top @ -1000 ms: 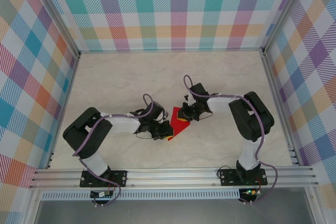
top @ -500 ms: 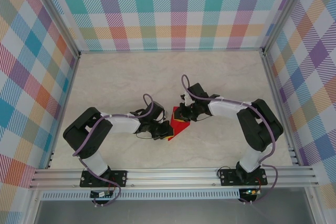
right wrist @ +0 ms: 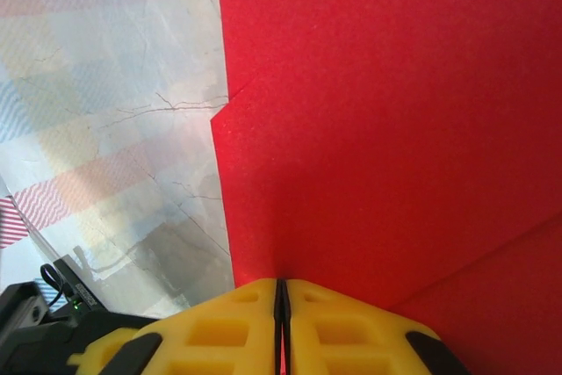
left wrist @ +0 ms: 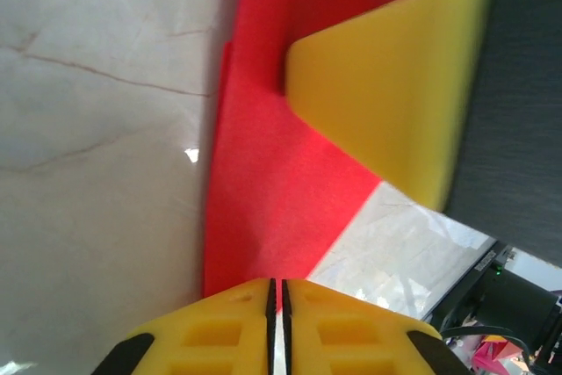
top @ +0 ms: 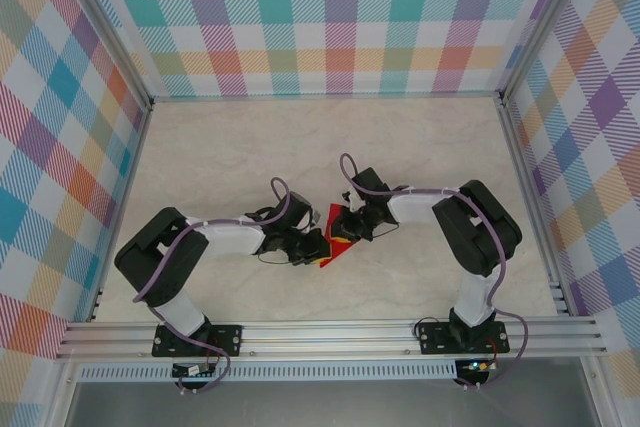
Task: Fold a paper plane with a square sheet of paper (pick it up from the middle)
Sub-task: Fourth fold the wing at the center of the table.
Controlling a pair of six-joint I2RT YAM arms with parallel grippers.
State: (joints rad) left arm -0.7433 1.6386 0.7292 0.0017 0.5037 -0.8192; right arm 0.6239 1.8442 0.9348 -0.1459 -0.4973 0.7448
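Note:
The square sheet of paper (top: 340, 245) lies partly folded at the table's middle, plain red. My left gripper (top: 317, 245) reaches it from the left and is shut on its near edge (left wrist: 277, 285); the red paper (left wrist: 272, 182) runs straight into the closed pads. My right gripper (top: 345, 226) comes from the right and is shut (right wrist: 281, 285) on the red sheet (right wrist: 386, 129), which shows a diagonal crease. One of the right gripper's yellow fingers (left wrist: 395, 85) presses on the paper in the left wrist view.
Pale marble tabletop (top: 250, 147) surrounds the paper on all sides. Checked walls and aluminium rails (top: 330, 332) bound the workspace. Both arms' elbows rest low, left (top: 165, 252) and right (top: 480, 222).
The right gripper has slid slightly left and nearer over the paper, covering more of it, and the right elbow has swung. The left gripper has stayed put.

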